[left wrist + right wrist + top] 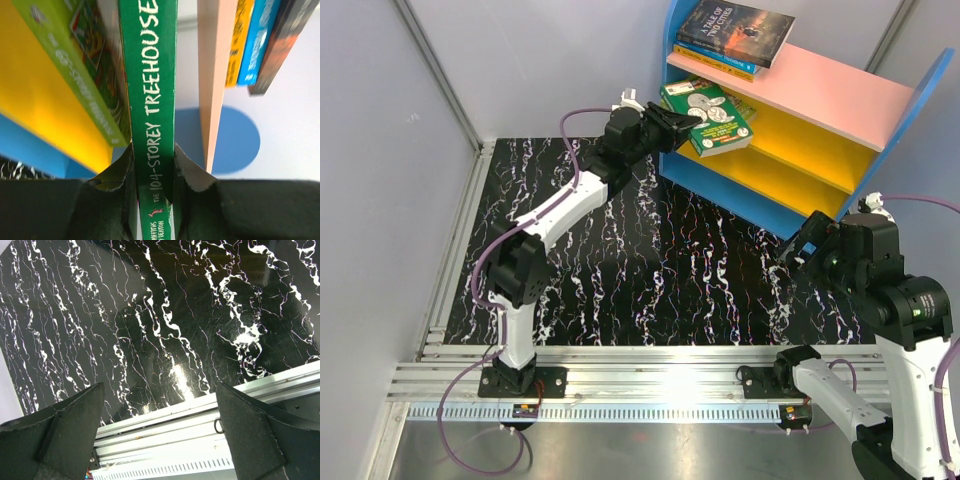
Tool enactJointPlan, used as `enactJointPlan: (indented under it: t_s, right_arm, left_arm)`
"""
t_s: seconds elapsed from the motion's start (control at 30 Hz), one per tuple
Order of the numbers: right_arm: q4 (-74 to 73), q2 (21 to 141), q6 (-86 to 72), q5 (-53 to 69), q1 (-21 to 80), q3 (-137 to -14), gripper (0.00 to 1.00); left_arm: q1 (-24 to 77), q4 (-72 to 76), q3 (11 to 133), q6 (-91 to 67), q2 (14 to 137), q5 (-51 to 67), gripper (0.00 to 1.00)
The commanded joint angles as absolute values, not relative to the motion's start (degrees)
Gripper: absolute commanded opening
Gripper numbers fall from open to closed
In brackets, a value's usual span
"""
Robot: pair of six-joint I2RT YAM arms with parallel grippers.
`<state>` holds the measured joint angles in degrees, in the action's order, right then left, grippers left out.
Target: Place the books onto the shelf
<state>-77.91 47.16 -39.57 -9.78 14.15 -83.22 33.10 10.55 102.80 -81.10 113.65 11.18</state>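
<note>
Left gripper (686, 118) is at the shelf (930, 95), upper centre of the top view, jaws narrow and clamped on the spine of the green book (712, 118) with silver coins on its cover. In the left wrist view both fingers (117, 175) pinch that green spine at the lower centre. The book sits in the slot between the pink top board (820, 80) and the upper yellow board (800, 140), its near corner overhanging the shelf's front edge. The lime-green book (85, 75) lies just under it; can't tell if they touch. The dark book (735, 30) is stacked on the blue book (718, 62) on the pink board, top of frame. Right gripper (160, 387) is lower right in the top view, jaws wide, nothing between them, over the black marbled table (620, 270) beside the aluminium rail (200, 425).
</note>
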Motion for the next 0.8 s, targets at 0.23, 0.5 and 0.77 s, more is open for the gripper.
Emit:
enactJointPlan:
  t_s: [0.23,0.5,0.77]
  right_arm:
    - [-90.62,47.02,-41.48,-10.9,14.41,-83.06,1.0]
    - [-91.14,47.81,-42.1,-11.42,14.41,-83.06,1.0]
    - [-92.55,48.69,-42.28,-13.45,14.41,-83.93,1.0]
  left_arm:
    - [34.54,12.4,110.13,-81.92,111.88,-6.15,0.0]
    - [37.7,3.78,109.16,-82.26,111.44,-16.42,0.0]
    - [39.02,4.48,113.02,-85.52,117.77,-17.66,0.06]
